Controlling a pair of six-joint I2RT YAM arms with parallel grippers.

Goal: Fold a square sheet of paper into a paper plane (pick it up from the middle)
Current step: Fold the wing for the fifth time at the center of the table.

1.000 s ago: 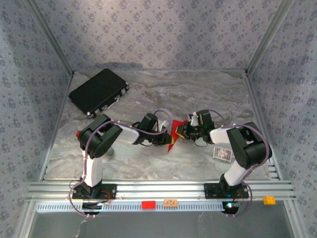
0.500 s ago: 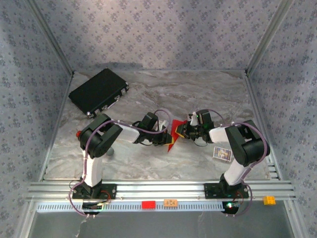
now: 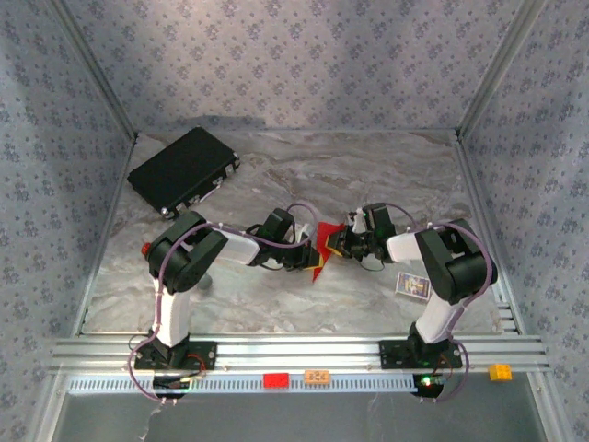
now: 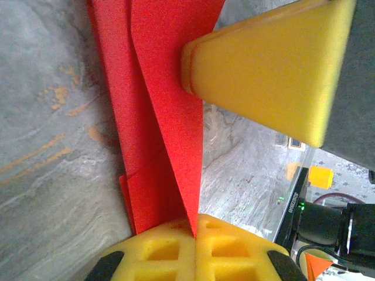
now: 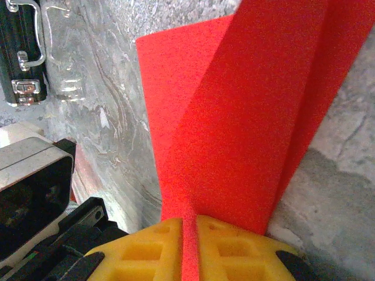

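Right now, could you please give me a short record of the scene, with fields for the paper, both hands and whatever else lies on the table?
paper: red paper, folded into a layered, creased wedge
left arm: left hand shut on the red paper's edge
right arm: right hand shut on the red paper, facing the left hand
case: black case, closed, at the far left of the table
card: small card, flat beside the right arm

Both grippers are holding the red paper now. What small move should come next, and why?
Probably slide the right gripper along the fold to sharpen it, with the left gripper as anchor. Both are shut on the red paper, and its layers spread apart beyond the grips.
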